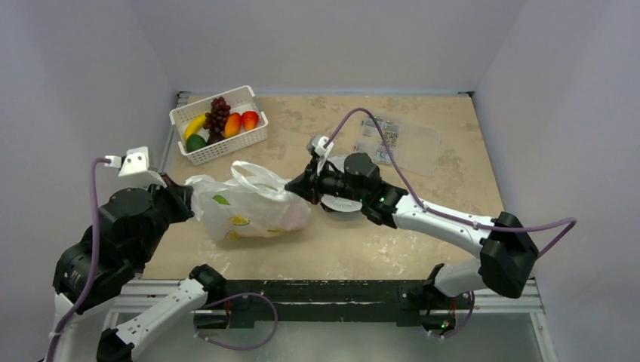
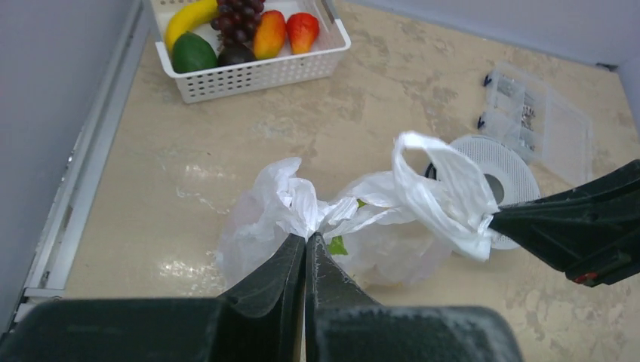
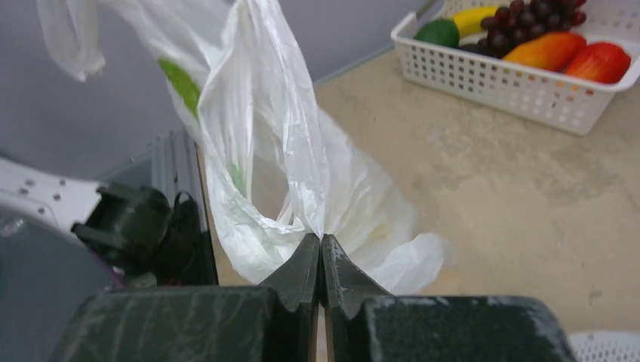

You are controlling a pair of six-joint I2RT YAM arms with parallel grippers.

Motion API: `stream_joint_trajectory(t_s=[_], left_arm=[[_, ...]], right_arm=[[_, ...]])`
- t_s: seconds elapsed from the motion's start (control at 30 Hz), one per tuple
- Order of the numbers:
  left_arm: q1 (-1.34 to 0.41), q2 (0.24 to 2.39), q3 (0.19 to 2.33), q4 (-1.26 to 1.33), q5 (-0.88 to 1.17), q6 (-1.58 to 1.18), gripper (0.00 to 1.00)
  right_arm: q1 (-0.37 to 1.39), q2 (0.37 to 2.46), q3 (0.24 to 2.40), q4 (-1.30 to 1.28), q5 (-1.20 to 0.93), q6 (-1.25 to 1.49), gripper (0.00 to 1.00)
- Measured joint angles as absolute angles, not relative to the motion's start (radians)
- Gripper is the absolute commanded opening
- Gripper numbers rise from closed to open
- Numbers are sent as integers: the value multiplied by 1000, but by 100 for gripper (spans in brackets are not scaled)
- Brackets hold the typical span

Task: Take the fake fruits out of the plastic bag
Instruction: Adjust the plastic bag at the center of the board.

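Beige table [image 1: 362,249]: a speckled stone-look top. It is the biggest thing, and all the rest sits on it.
Thin white plastic bag with small green and yellow prints [image 1: 249,207]: it lies at the near left of the table, in front of the basket, pulled long between the two pincers. Its belly looks puffed out.
White slotted plastic basket [image 1: 226,148]: far left, close behind the bag but not touching it.
Flat clear packet [image 1: 404,143]: far right, well apart from the bag.
Round white slotted disc [image 2: 498,162]: on the table under the right arm, beside the bag.
Left pincer [image 2: 307,237]: squeezed shut on a bunched bit of the bag's left end.
Right pincer [image 3: 322,237]: squeezed shut on the bag's plastic, near a handle loop.
Basket fruit: a yellow banana [image 1: 194,125], a round green fruit [image 1: 196,142], a dark grape bunch [image 1: 217,117], a dark fruit, an orange fruit [image 1: 232,124] and a red fruit [image 1: 250,119].
Fake fruits in the bag: hidden by the plastic.
Done: both pincers have hold of the bag.
Left to do: I think nearly all of it. No fruit lies loose on the table, so the bag must be opened and emptied.
Count: one bag, one basket with six fruits, one packet, one disc, two pincers. Bag fruits: cannot count.
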State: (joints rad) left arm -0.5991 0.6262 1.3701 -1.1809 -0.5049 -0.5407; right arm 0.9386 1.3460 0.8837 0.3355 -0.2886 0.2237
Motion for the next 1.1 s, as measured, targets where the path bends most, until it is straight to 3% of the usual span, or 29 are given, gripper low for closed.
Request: stream_joint_trajectory(t_s=[0.27, 0.7, 0.93, 1.1], left_arm=[[-599, 618, 1474, -1250, -590, -486, 0], [-599, 573, 1452, -1378, -460, -504, 0], [-599, 600, 1440, -1375, -387, -507, 0], [-599, 562, 1302, -1360, -257, -540, 0]], right_arm=[[828, 1566, 1224, 382, -449, 370, 0], [709, 1818, 1566, 368, -641, 506, 0], [699, 1824, 1595, 316, -632, 485, 0], [695, 1789, 1545, 218, -542, 431, 2]])
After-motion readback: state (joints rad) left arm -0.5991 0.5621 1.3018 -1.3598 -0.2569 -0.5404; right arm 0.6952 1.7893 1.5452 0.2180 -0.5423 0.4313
